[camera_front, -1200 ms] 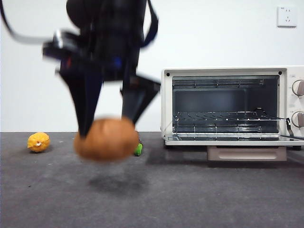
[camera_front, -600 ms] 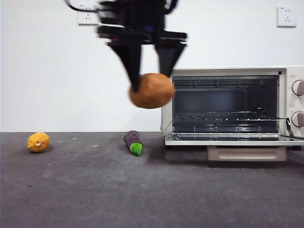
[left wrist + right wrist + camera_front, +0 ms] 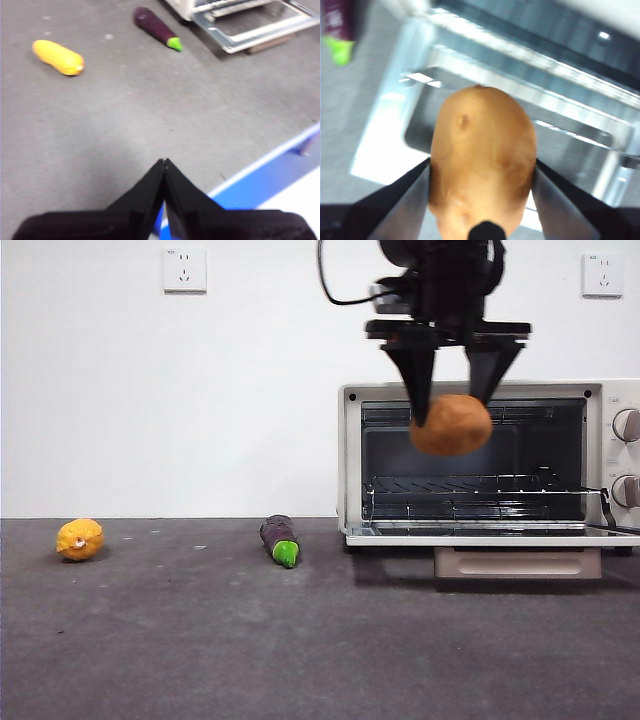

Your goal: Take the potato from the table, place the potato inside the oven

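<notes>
The orange-brown potato (image 3: 451, 425) hangs in the air in front of the oven's open mouth, above its lowered door. My right gripper (image 3: 452, 400) comes down from the top of the front view and is shut on the potato (image 3: 482, 155), one jaw on each side. The cream-white oven (image 3: 480, 390) stands at the right with its wire rack (image 3: 470, 485) showing inside. My left gripper (image 3: 164, 165) is shut and holds nothing, hovering over the dark grey table (image 3: 125, 115) near its blue edge.
A small yellow-orange fruit (image 3: 80, 538) lies at the far left of the table. A dark purple eggplant (image 3: 280, 538) with a green tip lies left of the oven. The oven door (image 3: 490, 536) lies open and flat, its handle (image 3: 518, 562) below.
My right gripper has carried the potato up and to the right, from low over the table's left-middle to in front of the oven opening.
</notes>
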You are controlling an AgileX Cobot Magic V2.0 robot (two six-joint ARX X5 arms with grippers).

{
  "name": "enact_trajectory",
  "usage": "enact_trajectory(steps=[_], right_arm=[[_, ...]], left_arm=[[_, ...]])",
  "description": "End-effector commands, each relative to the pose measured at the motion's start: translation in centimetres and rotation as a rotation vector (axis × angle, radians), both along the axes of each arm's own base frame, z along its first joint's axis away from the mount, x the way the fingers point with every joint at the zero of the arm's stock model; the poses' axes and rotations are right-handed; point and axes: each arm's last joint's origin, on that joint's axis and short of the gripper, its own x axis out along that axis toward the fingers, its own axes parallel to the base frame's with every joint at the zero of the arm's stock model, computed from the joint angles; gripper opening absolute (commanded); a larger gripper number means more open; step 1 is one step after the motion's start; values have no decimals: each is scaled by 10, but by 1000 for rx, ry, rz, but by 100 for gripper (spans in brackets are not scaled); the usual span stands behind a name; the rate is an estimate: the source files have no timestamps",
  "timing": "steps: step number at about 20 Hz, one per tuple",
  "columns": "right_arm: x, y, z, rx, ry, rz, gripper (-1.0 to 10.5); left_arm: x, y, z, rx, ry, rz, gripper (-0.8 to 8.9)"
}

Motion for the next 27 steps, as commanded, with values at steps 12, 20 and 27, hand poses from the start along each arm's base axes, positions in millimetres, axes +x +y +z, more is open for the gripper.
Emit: enact_trajectory(steps=[12, 20, 27], right_arm=[[26, -37, -35, 107, 7, -67, 63], [35, -32, -53, 152, -71, -79, 63], [40, -30, -73, 176, -122, -85, 63]], left_arm=[[1, 1, -1, -35, -6, 86, -5], [1, 1, -1, -57, 4, 101, -5], [1, 1, -1, -77, 13, 114, -5]])
